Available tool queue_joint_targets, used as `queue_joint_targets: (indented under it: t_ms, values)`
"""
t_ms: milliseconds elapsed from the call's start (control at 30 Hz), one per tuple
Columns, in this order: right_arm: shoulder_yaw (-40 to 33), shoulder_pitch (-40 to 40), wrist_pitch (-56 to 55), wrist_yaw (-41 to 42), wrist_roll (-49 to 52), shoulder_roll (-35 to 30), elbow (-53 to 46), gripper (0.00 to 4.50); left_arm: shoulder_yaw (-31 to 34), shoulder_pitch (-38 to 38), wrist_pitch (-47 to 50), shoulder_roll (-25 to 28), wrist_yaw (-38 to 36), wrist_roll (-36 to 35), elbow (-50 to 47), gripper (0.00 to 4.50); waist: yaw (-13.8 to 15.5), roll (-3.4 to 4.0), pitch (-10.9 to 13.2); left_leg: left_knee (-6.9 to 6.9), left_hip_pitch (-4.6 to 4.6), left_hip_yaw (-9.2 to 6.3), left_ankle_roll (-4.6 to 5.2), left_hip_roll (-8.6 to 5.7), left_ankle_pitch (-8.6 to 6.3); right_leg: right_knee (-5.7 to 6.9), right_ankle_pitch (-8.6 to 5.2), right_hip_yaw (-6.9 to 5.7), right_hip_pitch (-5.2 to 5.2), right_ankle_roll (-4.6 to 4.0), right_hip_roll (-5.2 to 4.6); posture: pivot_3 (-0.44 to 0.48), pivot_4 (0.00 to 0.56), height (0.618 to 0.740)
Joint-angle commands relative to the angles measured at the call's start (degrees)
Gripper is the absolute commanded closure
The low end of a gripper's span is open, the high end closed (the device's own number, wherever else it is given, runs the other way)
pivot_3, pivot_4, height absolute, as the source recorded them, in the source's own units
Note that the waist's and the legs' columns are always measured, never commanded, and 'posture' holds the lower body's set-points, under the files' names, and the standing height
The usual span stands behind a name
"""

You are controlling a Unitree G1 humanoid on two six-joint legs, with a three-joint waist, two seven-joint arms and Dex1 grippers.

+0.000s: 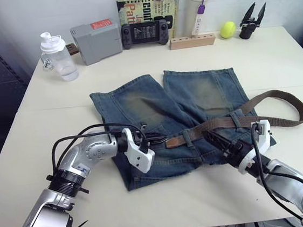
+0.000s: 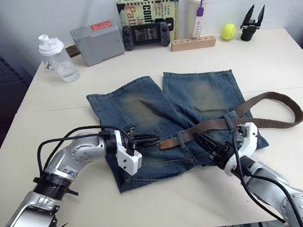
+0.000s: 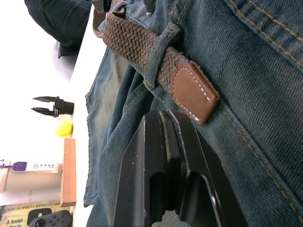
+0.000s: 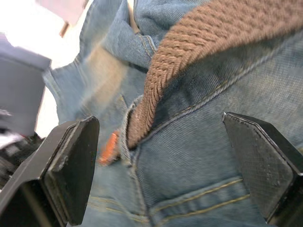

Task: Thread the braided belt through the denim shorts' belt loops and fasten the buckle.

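The denim shorts (image 1: 193, 101) lie flat mid-table, waistband nearest me. The braided belt (image 1: 280, 95) runs along the waistband under belt loops (image 3: 158, 54), then curves in a wide arc off the shorts' right side. Its tan leather tip (image 3: 193, 90) sticks out past one loop near the waistband's middle. My left gripper (image 3: 163, 116) is shut on nothing, its tips just short of that tip. Further right along the waistband, my right gripper (image 4: 158, 120) stands open over the belt and a loop, fingers (image 4: 71, 161) wide apart. The buckle is hidden.
Along the table's back edge stand a shaker bottle (image 1: 58, 56), a grey box (image 1: 96, 41), a game controller (image 1: 144, 34), a book (image 1: 148, 8), a white tumbler (image 1: 199, 8), a wooden block (image 1: 191, 41), a yellow ball (image 1: 228, 29) and a spare black gripper (image 1: 252, 20).
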Motion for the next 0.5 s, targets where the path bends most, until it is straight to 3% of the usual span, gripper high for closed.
queue_joint_targets:
  t_ms: [33, 300, 500]
  values:
    - [2.9, -2.6, -2.5, -3.8, 3.4, 3.9, 1.4, 0.04, 1.3, 0.3, 0.3, 0.3, 0.7, -1.2, -1.2, 4.50, -0.1, 0.00, 0.0, 0.00, 0.00, 0.00, 0.00, 0.00, 0.00, 0.00, 0.00, 0.00, 0.00, 0.00, 0.02, 0.000, 0.150, 0.731]
    - [4.1, -8.5, -5.2, -6.9, 1.3, 9.2, 7.0, 0.04, 1.2, 1.4, 0.7, 1.0, 0.4, -0.6, -2.1, 4.50, -0.4, 0.01, 0.0, 0.00, 0.01, 0.04, -0.01, 0.01, 0.00, 0.00, 0.00, 0.03, -0.02, 0.00, 0.08, 0.000, 0.150, 0.731]
    - [5.4, -8.2, -4.6, -7.0, 1.2, 9.5, 5.7, 0.04, 1.4, 1.1, -2.8, 4.0, 4.8, 6.0, 2.2, 4.50, -0.7, 0.02, 0.0, -0.03, 0.01, 0.03, -0.01, 0.04, 0.00, 0.00, 0.00, 0.03, -0.04, 0.00, 0.07, 0.000, 0.150, 0.731]
